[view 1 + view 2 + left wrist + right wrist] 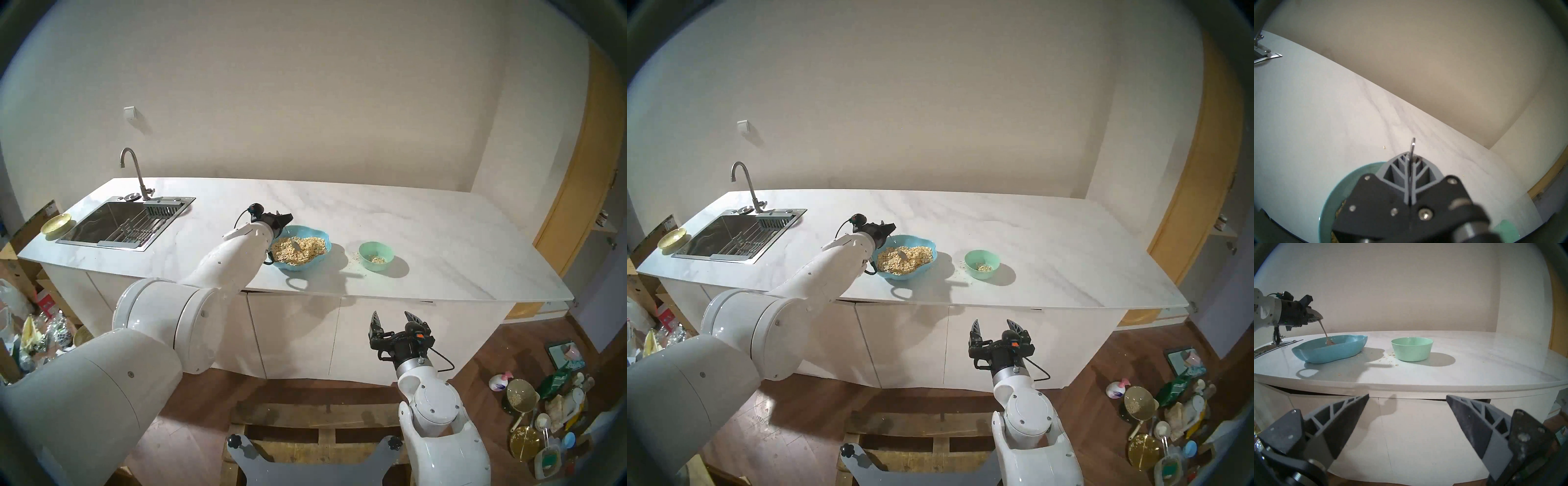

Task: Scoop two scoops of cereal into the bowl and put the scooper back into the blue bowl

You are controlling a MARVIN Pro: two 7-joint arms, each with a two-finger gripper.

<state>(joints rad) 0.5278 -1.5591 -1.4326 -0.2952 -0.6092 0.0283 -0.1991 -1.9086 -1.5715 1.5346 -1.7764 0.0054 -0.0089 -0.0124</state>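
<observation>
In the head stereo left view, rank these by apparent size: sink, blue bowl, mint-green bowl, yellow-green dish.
1. sink
2. blue bowl
3. mint-green bowl and yellow-green dish: they look about alike, and the dish sits at the fisheye edge, so I will not rank them.

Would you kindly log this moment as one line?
left gripper: shut on slim silver spoon | spoon head: in oat flakes, scalloped teal-blue bowl | right gripper: open, idle

The left gripper (284,220) hangs over the blue bowl's (317,264) far-left rim, jaws closed on the spoon (294,243), whose head lies in the cereal (307,249). To the right, the green bowl (376,255) holds a few flakes. The right gripper (393,321) hovers in front of the table (424,237), jaws apart.
</observation>
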